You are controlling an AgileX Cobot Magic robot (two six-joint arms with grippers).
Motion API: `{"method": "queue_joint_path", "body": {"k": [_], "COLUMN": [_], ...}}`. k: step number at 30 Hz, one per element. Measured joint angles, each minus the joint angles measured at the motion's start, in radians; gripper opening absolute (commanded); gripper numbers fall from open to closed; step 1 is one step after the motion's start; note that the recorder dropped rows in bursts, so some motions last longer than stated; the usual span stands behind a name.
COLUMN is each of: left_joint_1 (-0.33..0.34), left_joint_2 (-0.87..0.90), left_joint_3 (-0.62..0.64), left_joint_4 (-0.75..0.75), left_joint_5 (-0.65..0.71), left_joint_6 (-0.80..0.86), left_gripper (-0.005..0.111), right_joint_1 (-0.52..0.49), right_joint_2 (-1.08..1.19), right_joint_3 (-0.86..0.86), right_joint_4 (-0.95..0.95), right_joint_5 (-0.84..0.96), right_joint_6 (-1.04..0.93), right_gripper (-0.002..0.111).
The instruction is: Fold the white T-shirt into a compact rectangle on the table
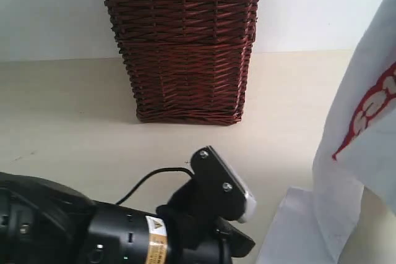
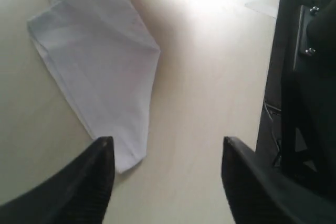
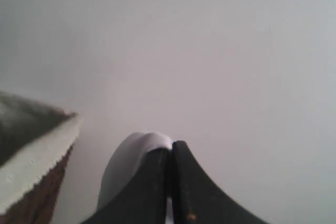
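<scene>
Right gripper [image 3: 171, 153] jaws clenched on white cotton T-shirt [image 1: 362, 165], which hangs down to pale beige counter [image 1: 62, 115]. Left gripper [image 2: 166, 153] jaws released, empty.

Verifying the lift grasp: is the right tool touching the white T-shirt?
Touching. Right wrist view: the right tool is shut, and white T-shirt fabric bulges out right against its closed fingers.

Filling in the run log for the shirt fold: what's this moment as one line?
left gripper: open, empty, over table | right gripper: shut on white T-shirt, part raised | fold: not done
</scene>
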Motion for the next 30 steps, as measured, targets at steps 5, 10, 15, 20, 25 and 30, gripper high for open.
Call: {"method": "queue_joint_path", "body": {"k": [5, 10, 15, 20, 25, 30], "left_joint_1": [-0.065, -0.12, -0.124, -0.13, -0.13, -0.12], "left_joint_2": [0.111, 0.205, 0.298, 0.334, 0.346, 0.335], "left_joint_3": [-0.116, -0.246, -0.283, -0.287, -0.3, -0.309], "left_joint_4": [0.0, -0.002, -0.025, -0.032, -0.244, -0.484], "left_joint_5": [0.05, 0.277, 0.299, 0.307, 0.497, 0.581], "left_joint_6": [-0.012, -0.034, -0.042, -0.052, 0.146, 0.437], "left_gripper": [0.059, 0.058, 0.025, 0.0, 0.0, 0.0], "right_joint_1": [0.0, 0.0, 0.0, 0.0, 0.0, 0.0], "right_joint_2": [0.033, 0.042, 0.042, 0.043, 0.043, 0.043], "right_joint_3": [0.0, 0.0, 0.0, 0.0, 0.0, 0.0], "right_joint_4": [0.028, 0.057, 0.079, 0.081, 0.089, 0.105], "right_joint_5": [0.128, 0.14, 0.14, 0.14, 0.14, 0.142], "right_joint_6": [-0.095, -0.113, -0.134, -0.134, -0.135, -0.138], "right_gripper": [0.0, 0.0, 0.0, 0.0, 0.0, 0.0]}}
